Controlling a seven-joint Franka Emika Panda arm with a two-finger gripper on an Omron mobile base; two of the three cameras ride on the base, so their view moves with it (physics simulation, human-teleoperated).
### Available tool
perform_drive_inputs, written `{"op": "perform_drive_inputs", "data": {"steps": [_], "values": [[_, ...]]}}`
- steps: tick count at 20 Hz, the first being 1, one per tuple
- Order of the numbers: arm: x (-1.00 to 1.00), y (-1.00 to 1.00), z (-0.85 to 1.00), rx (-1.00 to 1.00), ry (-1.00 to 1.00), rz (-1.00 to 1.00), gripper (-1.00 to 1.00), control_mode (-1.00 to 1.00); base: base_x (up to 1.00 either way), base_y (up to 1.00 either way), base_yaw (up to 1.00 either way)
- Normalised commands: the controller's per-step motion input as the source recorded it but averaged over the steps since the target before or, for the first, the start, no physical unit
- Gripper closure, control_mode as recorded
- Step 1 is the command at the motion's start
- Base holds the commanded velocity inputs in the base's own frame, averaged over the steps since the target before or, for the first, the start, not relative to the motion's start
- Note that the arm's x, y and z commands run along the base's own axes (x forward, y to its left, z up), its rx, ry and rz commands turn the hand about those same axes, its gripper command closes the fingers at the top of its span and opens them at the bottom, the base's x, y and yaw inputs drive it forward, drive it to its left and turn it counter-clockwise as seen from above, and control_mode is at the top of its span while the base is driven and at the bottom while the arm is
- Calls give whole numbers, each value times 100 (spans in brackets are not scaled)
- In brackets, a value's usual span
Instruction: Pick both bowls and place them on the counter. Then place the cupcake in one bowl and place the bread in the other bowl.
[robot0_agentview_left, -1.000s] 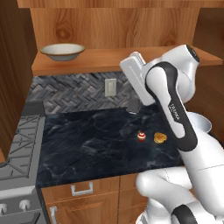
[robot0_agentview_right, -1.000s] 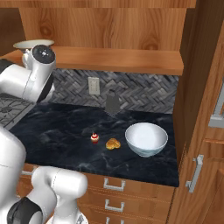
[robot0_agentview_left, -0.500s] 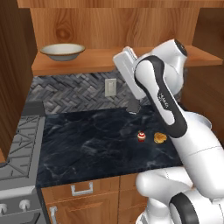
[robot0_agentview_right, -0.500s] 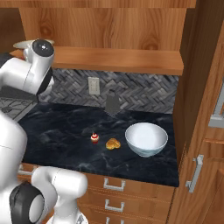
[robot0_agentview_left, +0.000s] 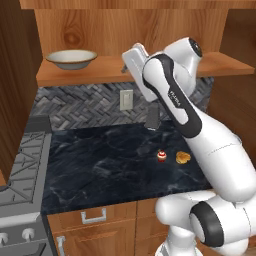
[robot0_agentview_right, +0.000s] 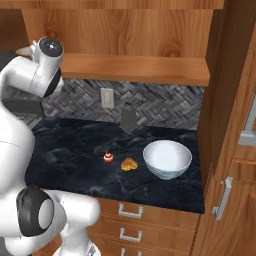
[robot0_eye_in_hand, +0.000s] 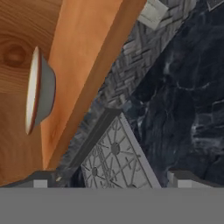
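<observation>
While the white bowl already sits on the counter, the cream bowl rests on the wooden shelf, well left of the spread, empty fingers.

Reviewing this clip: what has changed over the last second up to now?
The arm has swung left along the wooden shelf, carrying the open, empty gripper toward the cream bowl. Nothing was grasped or released. Unmoved: cream bowl on the shelf; white bowl, cupcake and bread on the counter.
</observation>
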Motion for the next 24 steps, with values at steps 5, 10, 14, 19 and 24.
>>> {"op": "perform_drive_inputs", "data": {"steps": [5,10,14,19,24], "values": [[43,23,40,0,-2,0,-100,-100,0,0,0],[36,35,35,0,-2,0,-100,-100,0,0,0],[24,51,3,0,-6,0,-100,-100,0,0,0],[15,30,0,2,-8,-1,-100,-100,0,0,0],[6,15,0,2,-8,0,-100,-100,0,0,0]]}}
